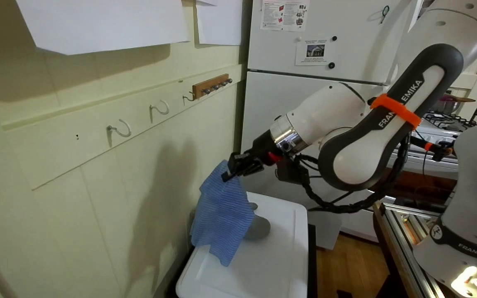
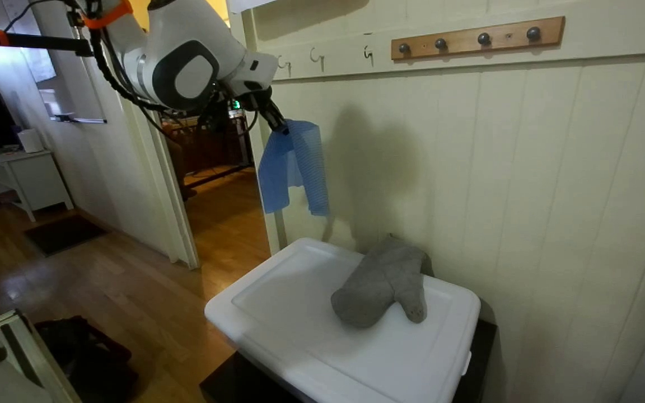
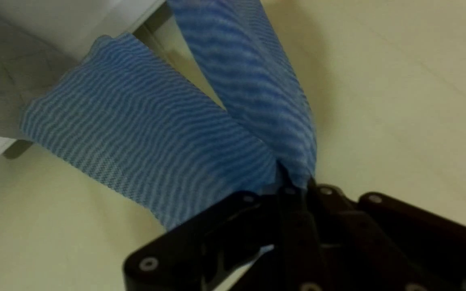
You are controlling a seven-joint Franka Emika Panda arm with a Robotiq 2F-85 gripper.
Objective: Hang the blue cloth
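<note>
Here, at the left of an exterior view, two pale hooks (image 1: 119, 132) project from the hook board (image 1: 137, 120), each with a curved free tip. To their right follow a darker hook (image 1: 189, 99) and a wooden peg rail (image 1: 210, 85). None of these carries the cloth.

Next to the right is the blue cloth (image 1: 222, 215). It hangs in the air near the wall (image 1: 97, 215), lower than the hooks and apart from them. Expected handling: light, soft and limp, with no stiffness to hold a shape. Breakage is not a concern. The finely lined surface should resist slipping, but the loose panels are likely to swing and lag during travel; move slowly.

The pincer (image 1: 227, 173) is clamped on the upper part of the cloth. In the wrist view, two panels fall away from the grip point with a gap between them. This hold, close to the top fold, is judged suitable: the fold is the part to lay over a hook, as no hanging loop is visible. Leave part of the fold clear of the pincer so that a hook tip can enter beneath it. Avoid a hold on a lower corner; the fabric would droop into a strip and seat poorly.

Further right, a grey mitt (image 1: 259, 228) lies on the bench (image 1: 280, 256). In an exterior view, a gap shows between the bench and the lower edges of the cloth (image 2: 308, 157).
</note>
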